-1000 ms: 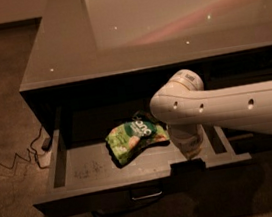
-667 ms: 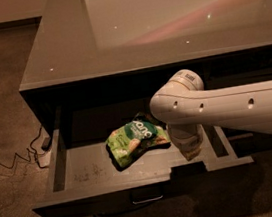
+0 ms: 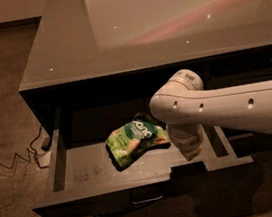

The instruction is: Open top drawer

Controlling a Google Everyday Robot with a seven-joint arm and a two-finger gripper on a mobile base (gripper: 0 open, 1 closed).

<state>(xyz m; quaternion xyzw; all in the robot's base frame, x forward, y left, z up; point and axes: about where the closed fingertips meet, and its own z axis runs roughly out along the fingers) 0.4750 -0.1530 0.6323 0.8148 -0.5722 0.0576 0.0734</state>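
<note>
A thin dark cable (image 3: 12, 160) was seen on the speckled floor left of the cabinet. The wide dark grey top drawer (image 3: 84, 174) was found drawn well out from under the glossy grey countertop (image 3: 164, 20), with the small metal bar handle (image 3: 147, 199) at the middle of its front panel left untouched. A crumpled green snack bag (image 3: 135, 140) was seen near the middle of the tray. Just right of it the gripper (image 3: 191, 150), carried by the white arm (image 3: 237, 111), was held low inside the tray by the front edge; whether it was open or closed could not be told. The opening was judged nearly done. A last short pull or a clean lift out was called for, and the bag was to be avoided.
</note>
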